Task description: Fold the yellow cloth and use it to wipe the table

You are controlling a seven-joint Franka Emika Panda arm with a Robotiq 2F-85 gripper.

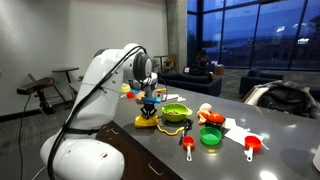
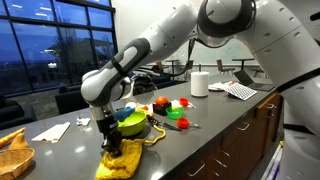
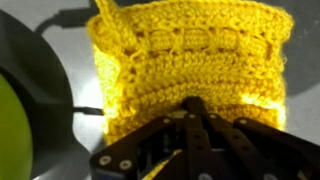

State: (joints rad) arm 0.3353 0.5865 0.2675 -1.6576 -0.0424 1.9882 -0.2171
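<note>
A dark grey table (image 2: 215, 128) runs through a lounge, with night behind the big windows. Nearest the edge lies the cloth (image 2: 125, 160), yellow crochet, fairly flat in a neat rectangle. The gripper (image 2: 110, 145) stands on it from twelve o'clock. In the wrist view the fingers (image 3: 205, 130) meet in a point with the tips sunk in the yarn: drawn together, pressing into the cloth.

Here is the danger. The bowl (image 2: 132, 122) sits just beside the cloth at one o'clock, and in the wrist view its rim crowds in at nine o'clock. A wipe stroke that way would likely shove the bowl. A stroke toward six o'clock risks dragging the cloth off the table edge. The open weave looks apt to snag on the fingertips, so the cloth may lift or unroll instead of sliding flat.

Farther along, a red scoop (image 1: 187, 143) and a green cup (image 1: 210, 136) lie in any long sweep. A paper roll (image 2: 199, 83) stands well apart at the far end.
</note>
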